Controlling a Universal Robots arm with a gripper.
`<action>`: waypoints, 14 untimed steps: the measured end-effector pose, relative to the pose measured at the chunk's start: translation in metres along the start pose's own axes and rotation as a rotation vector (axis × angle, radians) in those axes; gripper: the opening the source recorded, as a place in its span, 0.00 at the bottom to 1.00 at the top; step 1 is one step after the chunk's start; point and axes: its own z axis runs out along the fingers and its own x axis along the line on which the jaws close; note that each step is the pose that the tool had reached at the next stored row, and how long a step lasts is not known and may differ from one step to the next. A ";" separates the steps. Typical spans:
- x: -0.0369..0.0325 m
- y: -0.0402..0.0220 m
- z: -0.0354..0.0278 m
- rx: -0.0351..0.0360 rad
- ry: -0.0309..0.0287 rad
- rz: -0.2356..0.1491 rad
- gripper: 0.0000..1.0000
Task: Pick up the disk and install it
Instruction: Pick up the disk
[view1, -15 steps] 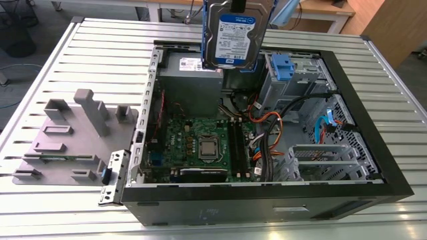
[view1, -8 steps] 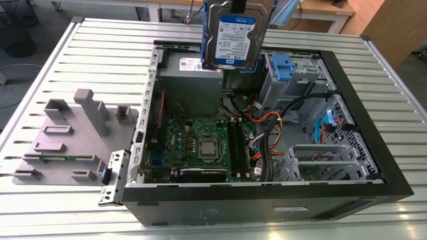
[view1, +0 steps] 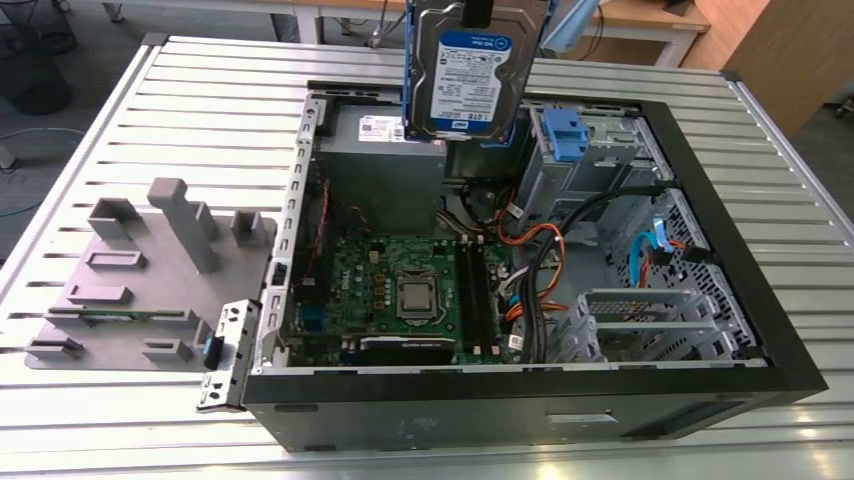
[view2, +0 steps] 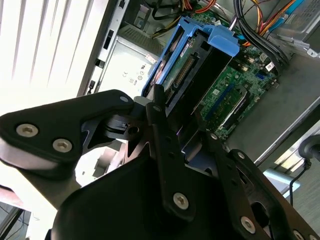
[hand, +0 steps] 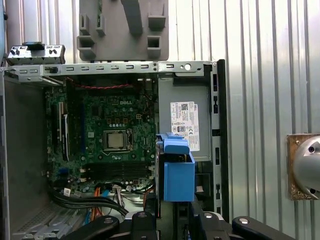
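The black gripper (view2: 182, 135) is closed on one end of the disk (view2: 192, 70), a flat silver metal hard drive with a blue-and-white label and blue plastic side rails. Its fingers press the two broad faces. This grip probably leaves the rails and the far end free to slide into a bay. In the exterior view the disk hangs upright in the air, above the grey power-supply box (view1: 380, 175) and clear of it. Below lies the open black computer case (view1: 534, 415), on its side so its interior faces up. Inside are the green motherboard (view1: 400, 285) and, further back, the silver drive cage with a blue latch (view1: 587, 165). The case rests on a ribbed metal table (view1: 200, 110).
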 end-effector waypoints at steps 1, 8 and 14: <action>0.0004 0.0000 0.0000 0.0000 -0.0001 0.000 0.35; 0.0038 -0.0002 -0.0001 0.0000 0.0000 0.000 0.35; 0.0054 -0.0003 -0.0001 0.0001 0.0004 0.000 0.35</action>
